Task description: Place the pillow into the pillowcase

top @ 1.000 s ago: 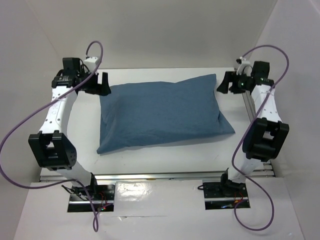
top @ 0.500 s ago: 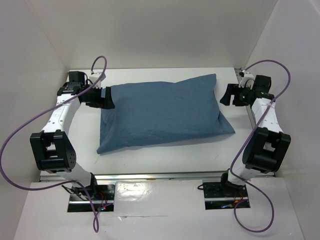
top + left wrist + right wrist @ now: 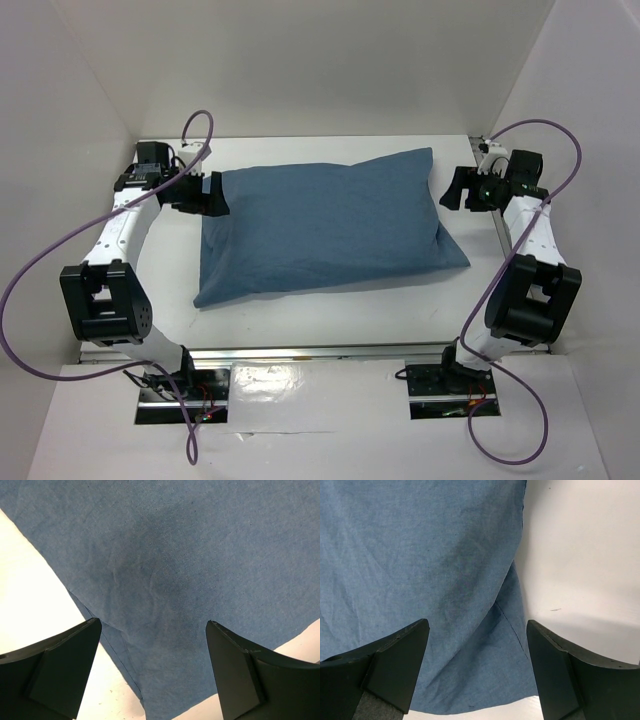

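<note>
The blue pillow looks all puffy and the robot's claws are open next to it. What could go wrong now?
The left gripper hangs open over the far left corner of the pillowcase; closing there might pinch only loose cloth and tug everything sideways. The right gripper stands open at the right end; a pull could drag it toward the table edge. No white pillow shows, so whether it is fully inside is unclear.

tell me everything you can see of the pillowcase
The pillowcase is dusty-blue cloth, faintly wrinkled, with a stitched seam near its edges. It looks plump, as if filled; what is inside does not show. It lies on the white table, slightly skewed, near the middle. The open left gripper hangs over its far left corner; the open right gripper is by its far right corner. Whether either touches the cloth is unclear.
</note>
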Controlling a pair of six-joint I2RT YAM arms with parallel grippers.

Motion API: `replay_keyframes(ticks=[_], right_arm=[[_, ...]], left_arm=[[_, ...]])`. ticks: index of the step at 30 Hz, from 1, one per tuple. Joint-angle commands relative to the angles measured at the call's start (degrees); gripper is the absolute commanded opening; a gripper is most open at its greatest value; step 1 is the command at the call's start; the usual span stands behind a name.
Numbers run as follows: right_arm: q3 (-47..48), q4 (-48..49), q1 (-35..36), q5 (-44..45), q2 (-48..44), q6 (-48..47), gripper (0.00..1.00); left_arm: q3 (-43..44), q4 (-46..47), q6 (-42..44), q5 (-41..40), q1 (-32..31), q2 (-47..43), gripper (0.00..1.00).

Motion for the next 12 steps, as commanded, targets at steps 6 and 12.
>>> replay_keyframes(ticks=[6,12], right_arm=[[-0.4,3.0,-0.3,-1.5,-2.0,0.0,0.86],[-0.9,3.0,-0.3,-1.5,-2.5,0.0,0.86]], left_arm=[[1.2,1.9,-1.3,2.3,0.3,-0.4,1.00],[0.7,2.4,-2.6,0.7,0.3,-0.4,1.00]])
